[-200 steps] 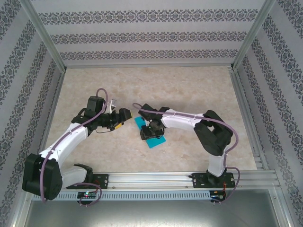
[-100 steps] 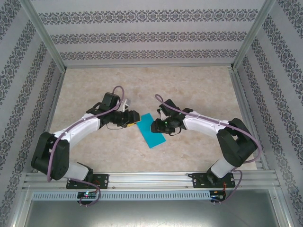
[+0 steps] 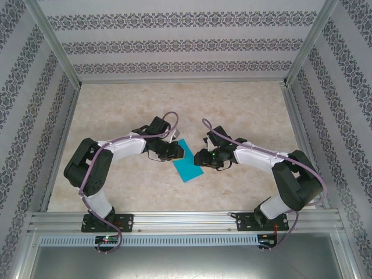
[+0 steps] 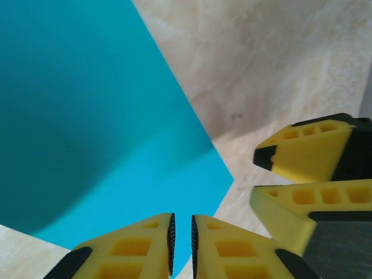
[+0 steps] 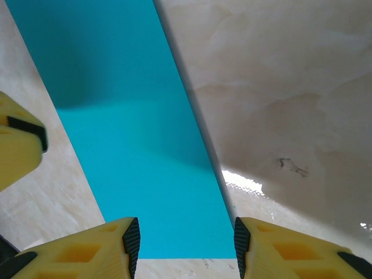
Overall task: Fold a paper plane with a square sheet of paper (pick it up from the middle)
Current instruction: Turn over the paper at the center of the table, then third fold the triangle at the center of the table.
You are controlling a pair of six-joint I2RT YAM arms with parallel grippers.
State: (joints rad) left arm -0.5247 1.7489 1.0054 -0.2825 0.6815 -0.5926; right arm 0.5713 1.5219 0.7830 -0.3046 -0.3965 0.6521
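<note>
The left jaws are all but pressed together, a thin slit between their pads (image 4: 171,235), at the far left edge of the square sheet of paper (image 3: 189,165); whether they pinch it is unclear. The right jaws stand spread, with the sheet's narrow end between them. It lies flat mid-counter (image 3: 232,104).
</note>
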